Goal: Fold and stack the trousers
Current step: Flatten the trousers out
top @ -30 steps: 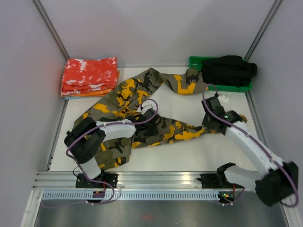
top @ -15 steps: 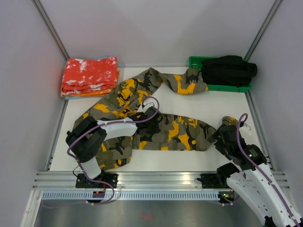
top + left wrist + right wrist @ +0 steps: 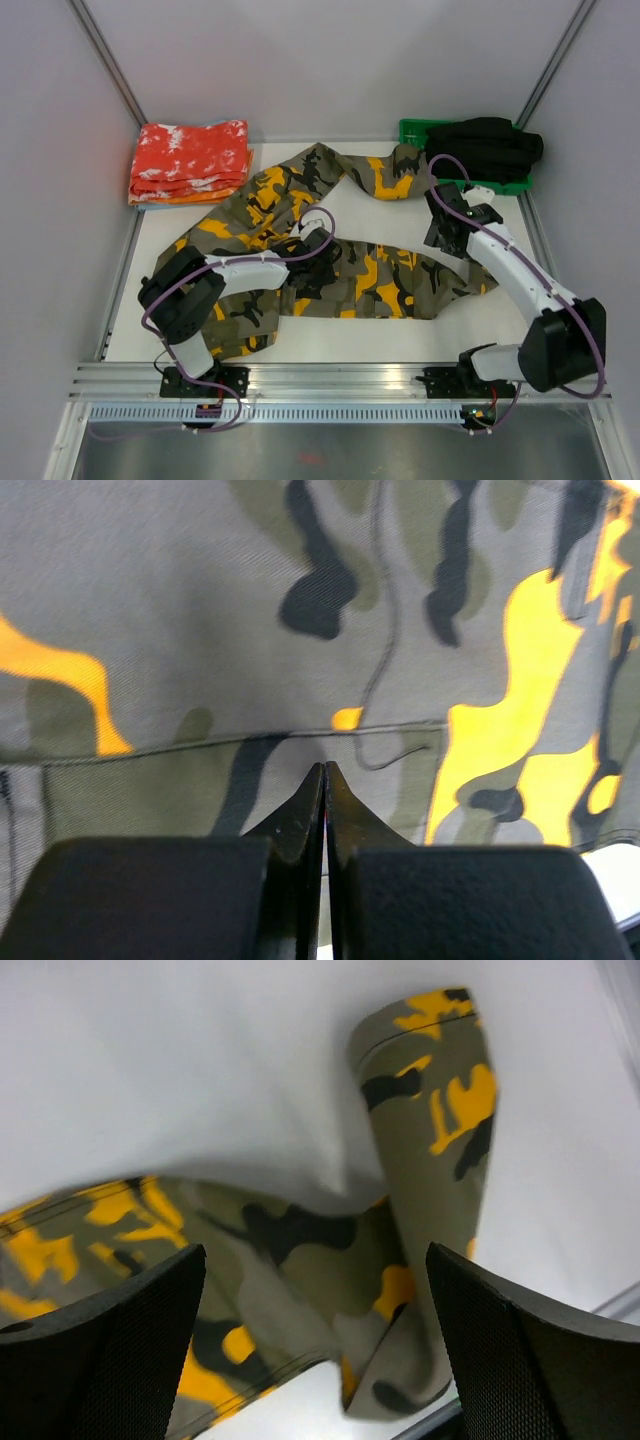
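Observation:
The camouflage trousers (image 3: 380, 275) lie spread over the white table, one leg running toward the back right and the other stretched across the middle to the right. My left gripper (image 3: 318, 262) is shut, and its tips (image 3: 324, 772) rest on the cloth (image 3: 200, 610) near a seam, with nothing visible between them. My right gripper (image 3: 443, 238) hovers open over the right end of the stretched leg. In the right wrist view its fingers (image 3: 150, 1340) stand wide apart above the folded-over leg end (image 3: 430, 1110), and nothing is between them.
Folded red-orange speckled cloths (image 3: 190, 162) sit at the back left. A green tray (image 3: 415, 130) with a black garment (image 3: 485, 148) is at the back right. A metal rail (image 3: 320, 385) runs along the near edge. Walls enclose three sides.
My right gripper pulled the leg end toward the near right, straightening that leg, then opened, let go and moved back toward the far side. The left arm has stayed put.

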You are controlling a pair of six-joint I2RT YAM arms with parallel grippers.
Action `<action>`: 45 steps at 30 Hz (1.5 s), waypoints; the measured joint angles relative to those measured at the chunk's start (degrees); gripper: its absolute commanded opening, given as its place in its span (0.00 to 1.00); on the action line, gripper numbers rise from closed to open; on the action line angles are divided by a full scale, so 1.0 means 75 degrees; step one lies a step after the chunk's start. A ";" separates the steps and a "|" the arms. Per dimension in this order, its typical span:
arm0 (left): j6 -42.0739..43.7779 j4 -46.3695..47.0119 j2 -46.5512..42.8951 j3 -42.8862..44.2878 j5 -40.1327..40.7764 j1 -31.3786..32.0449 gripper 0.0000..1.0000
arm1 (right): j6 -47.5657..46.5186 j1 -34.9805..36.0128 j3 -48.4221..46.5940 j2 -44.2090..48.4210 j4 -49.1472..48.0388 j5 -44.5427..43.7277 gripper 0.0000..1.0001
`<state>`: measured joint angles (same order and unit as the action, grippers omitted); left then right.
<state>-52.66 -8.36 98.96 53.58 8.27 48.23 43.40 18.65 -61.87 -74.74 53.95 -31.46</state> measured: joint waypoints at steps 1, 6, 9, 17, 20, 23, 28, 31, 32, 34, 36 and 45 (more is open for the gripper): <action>0.0000 0.0003 -0.0020 -0.0067 0.0000 0.0000 0.02 | -0.0216 -0.0163 -0.0032 -0.0286 -0.0012 -0.0160 0.98; 0.0003 0.0055 -0.0058 -0.0198 -0.0070 -0.0006 0.02 | -0.1236 -0.1358 0.0055 -0.0880 -0.0303 -0.0475 0.98; 0.0003 0.0064 -0.0058 -0.0198 -0.0154 -0.0006 0.02 | -0.1734 -0.1944 0.0335 -0.0968 -0.0685 -0.0458 0.98; 0.0003 0.0114 -0.0058 -0.0198 -0.0192 -0.0006 0.02 | -0.2430 -0.1953 0.0635 -0.1376 -0.1909 0.0396 0.98; 0.0003 0.0111 -0.0055 -0.0198 -0.0219 -0.0006 0.02 | -0.2579 -0.1953 0.0667 -0.1851 -0.2311 0.0414 0.96; 0.0006 0.0111 -0.0044 -0.0198 -0.0297 -0.0006 0.02 | -0.2710 -0.1953 0.0691 -0.2815 -0.2512 0.0291 0.88; 0.0047 0.0102 -0.0041 -0.0195 -0.0329 -0.0006 0.02 | -0.2786 -0.1920 0.0647 -0.3171 -0.2637 -0.0023 0.12; 0.0090 0.0102 -0.0041 -0.0192 -0.0329 -0.0009 0.02 | -0.2696 -0.1935 0.0737 -0.3150 -0.2532 -0.0079 0.00; 0.0102 0.0102 -0.0041 -0.0189 -0.0329 -0.0015 0.02 | -0.2646 -0.1938 0.0737 -0.3069 -0.2495 -0.0096 0.00; 0.0137 0.0102 -0.0044 -0.0184 -0.0329 -0.0017 0.02 | -0.2582 -0.1938 0.0737 -0.2734 -0.2422 -0.0119 0.00; 0.0169 0.0099 -0.0044 -0.0157 -0.0329 -0.0020 0.02 | -0.2530 -0.1938 0.0737 -0.1996 -0.2407 -0.0087 0.00; 0.0236 0.0105 -0.0044 -0.0015 -0.0382 -0.0020 0.02 | -0.1244 -0.2133 0.1160 0.2990 -0.3142 -0.0289 0.42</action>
<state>-50.89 -7.57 98.63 53.47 5.41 48.07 34.06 2.66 -53.17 -52.31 30.39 -33.63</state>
